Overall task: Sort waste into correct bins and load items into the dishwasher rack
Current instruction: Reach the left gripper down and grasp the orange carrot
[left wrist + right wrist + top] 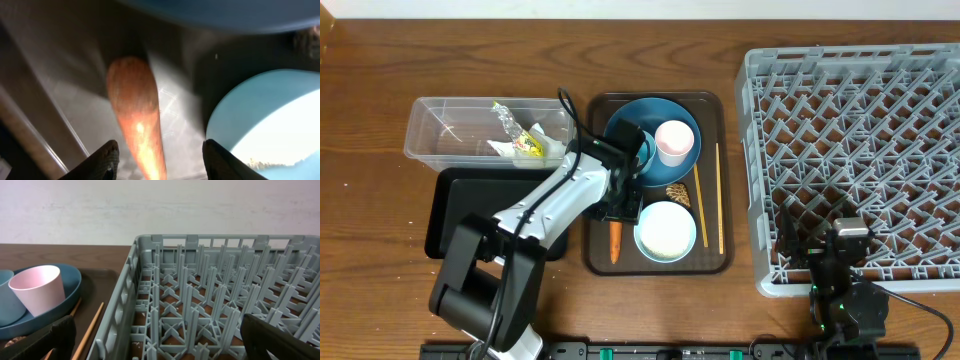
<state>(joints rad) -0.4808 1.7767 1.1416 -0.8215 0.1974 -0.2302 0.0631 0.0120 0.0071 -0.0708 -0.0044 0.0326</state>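
One carrot (134,112) blurred, left fingers (106,161) cropped

The serving tray (710,258) lies mid-table before me. On its far half sits the plate (638,110), carrying the left cup (645,150) and the right cup (672,140) side by side. Nearer me sits the bowl (666,230), with the carrot (615,240) just left of it, beneath my left gripper (160,160). The lump (678,193) lies between bowl and plate, the chopsticks (701,195) along the right side. Leftward, the tub (420,130) holds the wrapper (520,135) and paper (500,149), with the shallow tray (445,200) before it. The rack (860,150) stands to the right.
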